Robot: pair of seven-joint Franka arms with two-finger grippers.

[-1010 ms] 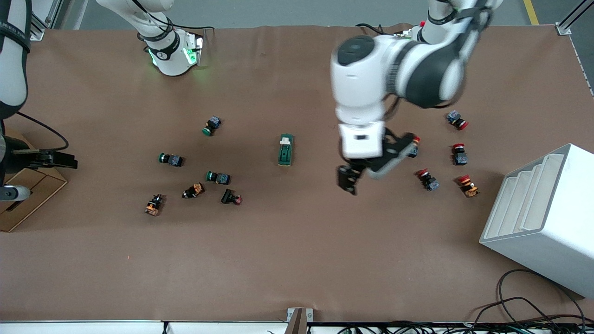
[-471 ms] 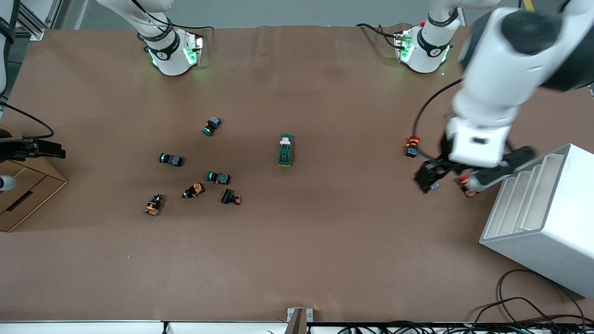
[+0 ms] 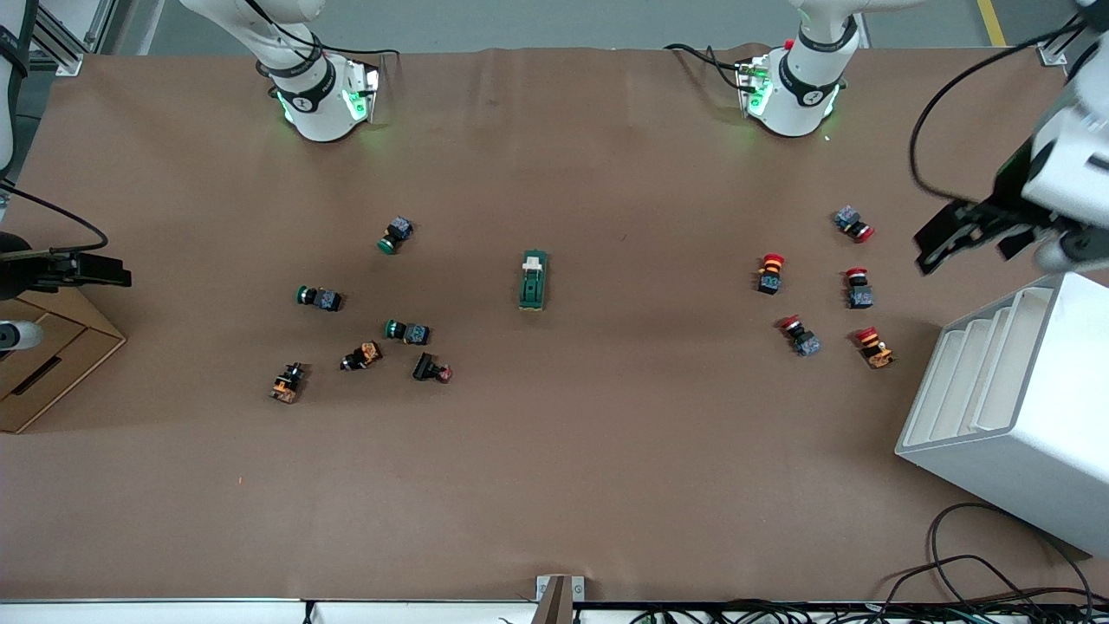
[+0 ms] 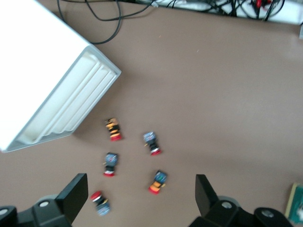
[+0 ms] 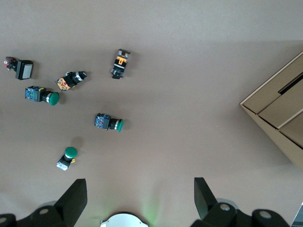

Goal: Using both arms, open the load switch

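Centrally on the brown worktop (image 3: 554,485) lies the load switch (image 3: 533,280), a dark-green block with its white lever end pointing toward the robots' bases. It rests flat, alone, with neither gripper touching it.

Up in the air at the left arm's end of the worktop, the left gripper (image 3: 962,232) hangs above the edge of the white slotted rack (image 3: 1014,399), well apart from the load switch. Its wrist view shows the two black fingers (image 4: 75,194) spread wide with nothing between them. Below them are five red-capped push-buttons (image 4: 152,142) beside the rack, and only a sliver of the load switch (image 4: 297,202) appears at the frame's edge.

At the right arm's end, the right gripper (image 3: 82,270) hovers over the cardboard box (image 3: 43,364), likewise well apart from the load switch. Its fingers (image 5: 73,198) are also spread and hold nothing. That wrist view takes in the green-capped push-buttons (image 5: 108,122), an orange one (image 5: 120,63) and the corner of the box (image 5: 279,113), but not the load switch.

The load switch sits between the two clusters of push-buttons, roughly midway between the grippers.
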